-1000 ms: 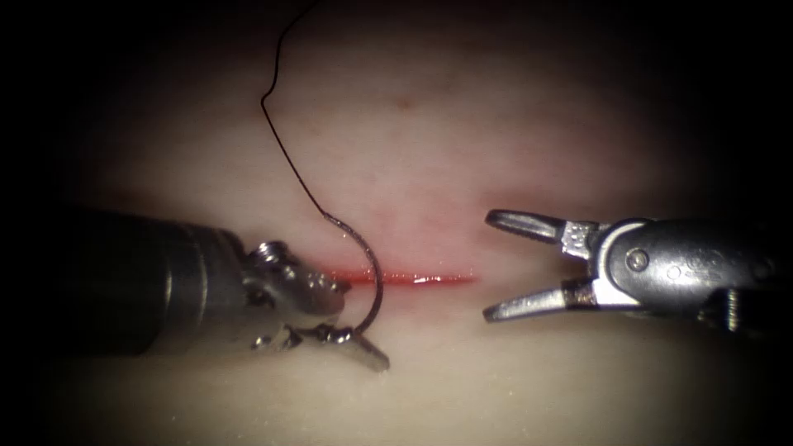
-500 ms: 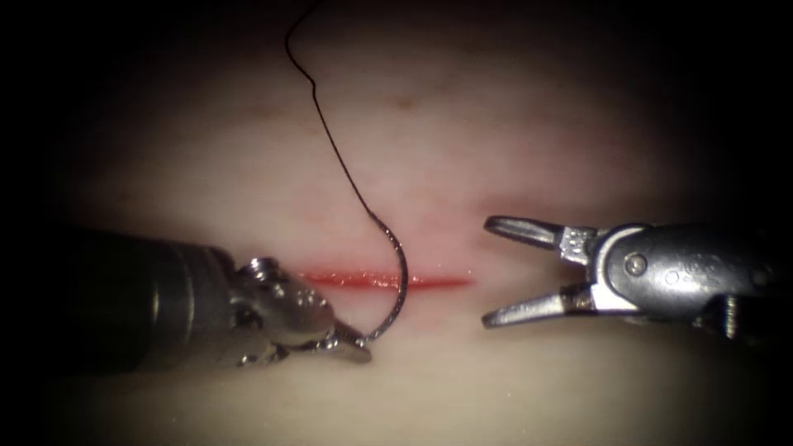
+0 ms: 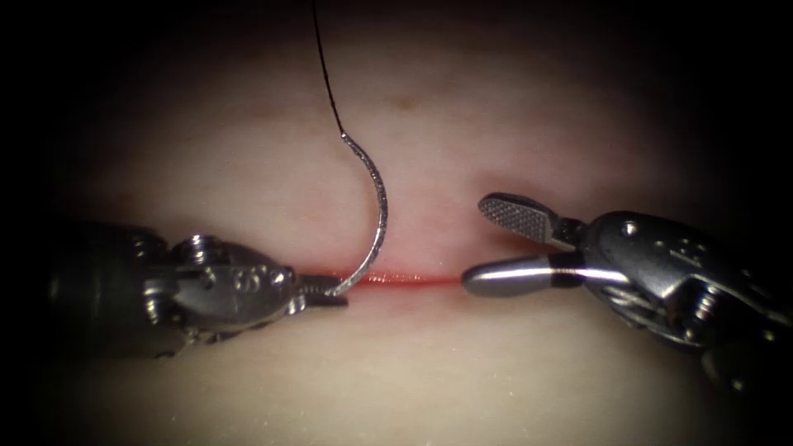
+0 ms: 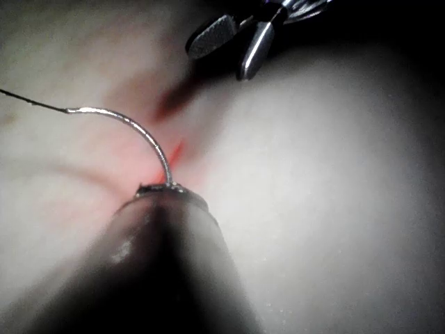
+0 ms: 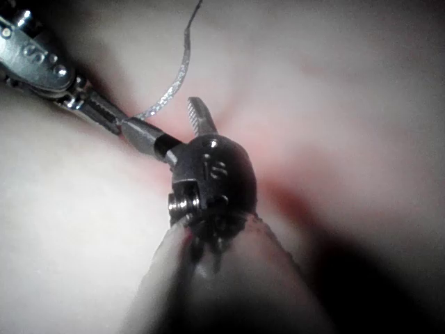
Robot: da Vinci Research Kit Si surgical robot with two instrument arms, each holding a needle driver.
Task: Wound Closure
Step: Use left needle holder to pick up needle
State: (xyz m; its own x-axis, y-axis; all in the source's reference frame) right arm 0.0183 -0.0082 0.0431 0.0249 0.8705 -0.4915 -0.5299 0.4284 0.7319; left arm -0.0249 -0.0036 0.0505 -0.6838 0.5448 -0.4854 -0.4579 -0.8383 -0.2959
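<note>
The left pincer [image 3: 334, 293] is clamped on the needle [image 3: 376, 223] close to its pointed end, right at the left end of the cut [image 3: 405, 278]. From there the needle arcs up over the tissue [image 3: 462, 124], a slim bright steel curve with a faintly grainy shine. It is free of the tissue along all the length that shows, with its blunt tail at the top. There the thread [image 3: 325, 58] joins it, dark and fine, running almost straight up and away. In the left wrist view the needle [image 4: 135, 129] rises out of the left pincer [image 4: 161, 188] and bends over, the thread [image 4: 31, 101] trailing off thin from its tail. The right pincer [image 3: 487, 244] stands apart and holds nothing, just off the right end of the cut. One jaw shows a cross-hatched gripping face, the other a smooth rounded back. Between the two tools only the needle's curve and the short red line of the cut lie in the way. The tissue is pale, soft-looking and smooth, pinker round the cut, with a glossy thread of red fluid [image 3: 413, 279] along it. In the right wrist view the right pincer [image 5: 167, 129] shows near the needle [image 5: 174, 80].
</note>
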